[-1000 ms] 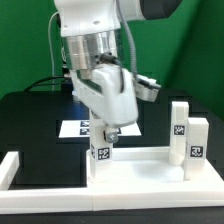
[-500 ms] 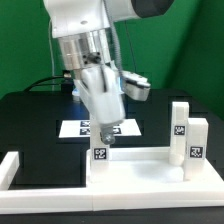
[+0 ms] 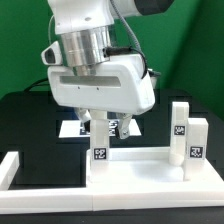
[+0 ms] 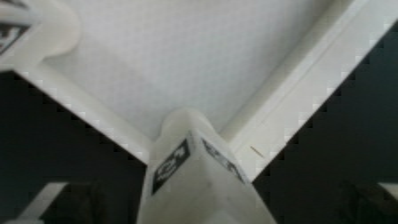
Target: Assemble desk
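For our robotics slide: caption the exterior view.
Open gripper above a leg post standing upright on the desk panel.

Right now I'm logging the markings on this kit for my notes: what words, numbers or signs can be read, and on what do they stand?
No words, brands or numbers can be read anywhere.
Black-and-white square tags, patterns only:
on the leg under the tool
on the two legs at the exterior view's right
on the marker board, partly hidden
on the leg in the wrist view, blurred
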